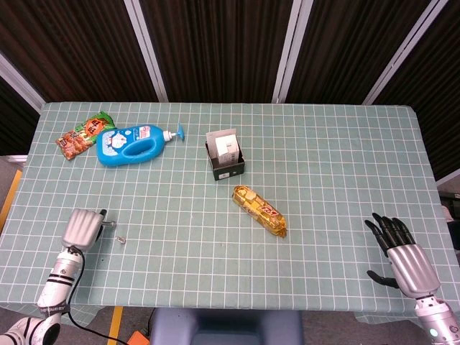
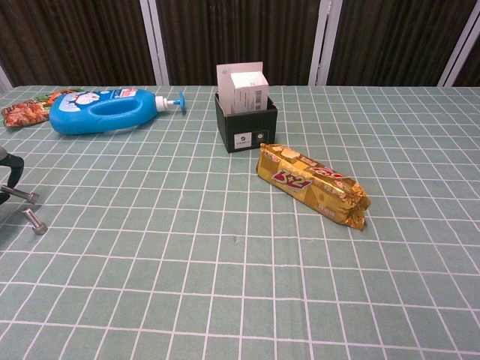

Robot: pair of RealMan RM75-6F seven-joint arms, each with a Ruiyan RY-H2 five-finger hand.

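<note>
Left hand (image 1: 81,228) sits at the near-left table edge, fingers curled in and pinching a small metal bolt (image 2: 22,196) that sticks out to the right above the cloth; in the chest view only the dark fingertips (image 2: 10,166) show at the left border. A second bolt (image 2: 34,221) lies loose on the table (image 1: 330,180) just beside and in front of the held one, not touching the hand. Right hand (image 1: 399,251) hovers over the near-right corner, palm down, fingers spread and straight, holding nothing, well apart from everything; not seen in the chest view. Gold snack pack (image 1: 259,210) lies diagonally near the table middle. Behind it, apart, stands a black box (image 1: 226,164) with white cards (image 2: 241,88) upright inside. Blue pump bottle (image 1: 136,143) lies on its side at far left, nozzle pointing right toward the box. An orange snack bag (image 1: 83,134) lies flat just left of the bottle, touching or nearly touching it; cannot tell which. Green grid cloth covers the table.
</note>
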